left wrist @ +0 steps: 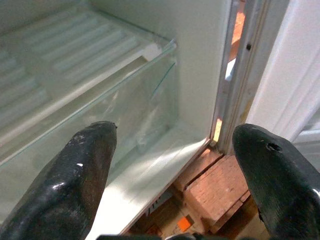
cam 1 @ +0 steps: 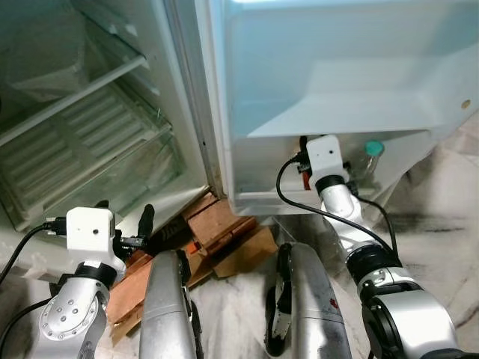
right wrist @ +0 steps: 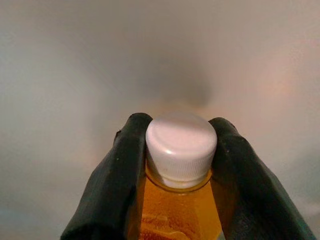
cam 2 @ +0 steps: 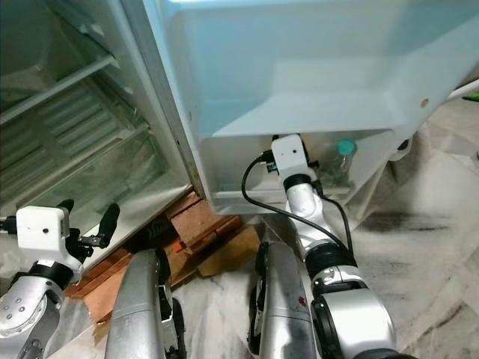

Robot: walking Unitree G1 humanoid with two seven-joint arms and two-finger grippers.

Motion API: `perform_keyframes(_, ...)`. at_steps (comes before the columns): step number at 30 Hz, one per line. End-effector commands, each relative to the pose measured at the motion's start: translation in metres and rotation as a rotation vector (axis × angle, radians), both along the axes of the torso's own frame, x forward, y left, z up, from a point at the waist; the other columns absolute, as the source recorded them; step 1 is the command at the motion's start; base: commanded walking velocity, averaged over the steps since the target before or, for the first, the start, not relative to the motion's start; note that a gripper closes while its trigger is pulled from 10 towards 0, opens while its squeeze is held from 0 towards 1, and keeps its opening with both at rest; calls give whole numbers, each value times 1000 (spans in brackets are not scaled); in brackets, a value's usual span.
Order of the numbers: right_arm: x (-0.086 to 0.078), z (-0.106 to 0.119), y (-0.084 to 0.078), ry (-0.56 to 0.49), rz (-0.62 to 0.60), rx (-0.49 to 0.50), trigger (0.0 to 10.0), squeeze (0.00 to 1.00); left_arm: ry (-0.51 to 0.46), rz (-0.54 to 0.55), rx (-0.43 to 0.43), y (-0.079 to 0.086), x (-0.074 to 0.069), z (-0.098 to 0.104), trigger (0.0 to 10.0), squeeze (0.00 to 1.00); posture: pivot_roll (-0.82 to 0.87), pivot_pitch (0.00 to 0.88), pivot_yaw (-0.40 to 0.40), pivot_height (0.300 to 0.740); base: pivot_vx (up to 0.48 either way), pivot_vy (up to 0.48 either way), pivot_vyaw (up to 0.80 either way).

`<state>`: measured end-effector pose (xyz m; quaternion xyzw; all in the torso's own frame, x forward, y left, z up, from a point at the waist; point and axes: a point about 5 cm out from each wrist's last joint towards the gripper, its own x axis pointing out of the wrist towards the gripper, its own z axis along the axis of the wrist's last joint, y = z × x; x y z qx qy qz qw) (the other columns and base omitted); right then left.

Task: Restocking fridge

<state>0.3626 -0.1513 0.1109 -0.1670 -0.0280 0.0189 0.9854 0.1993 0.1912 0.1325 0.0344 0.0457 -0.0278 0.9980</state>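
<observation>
The fridge stands open, its door [cam 1: 337, 67] swung out in front of me. My right gripper [right wrist: 180, 150] reaches into the door's bottom shelf [cam 1: 262, 196]. It is shut on a bottle of orange liquid [right wrist: 179, 217], gripping just below the white cap [right wrist: 181, 145]. A clear bottle with a teal cap [cam 1: 373, 153] stands in the same shelf, just right of my right wrist [cam 1: 325, 155]. My left gripper [cam 1: 123, 215] hangs open and empty in front of the fridge's lowest compartment [left wrist: 150, 165].
Glass shelves [cam 1: 82, 86] and a clear drawer [cam 1: 105, 176] fill the fridge body on the left. Wooden blocks and cardboard [cam 1: 221, 232] lie under the fridge's front edge. My legs [cam 1: 168, 307] stand on a marbled floor [cam 1: 441, 224].
</observation>
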Motion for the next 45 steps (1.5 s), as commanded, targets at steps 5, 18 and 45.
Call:
perform_keyframes(5, 2, -14, -5, 109, -78, 30, 10000, 0, 20, -9, 20, 2, -3, 3, 10000, 0, 281, 307, 38, 548, 0, 0, 0)
perform_keyframes(18, 8, -3, -45, 103, -327, 7, 10000, 0, 31, -20, 21, -2, 2, 1, 10000, 0, 272, 292, 41, 548, 0, 0, 0)
perform_keyframes(45, 14, 18, -51, 22, -334, 228, 10000, 1000, -4, -49, 28, -8, 20, 2, 10000, 0, 236, 220, 36, 548, 0, 0, 0)
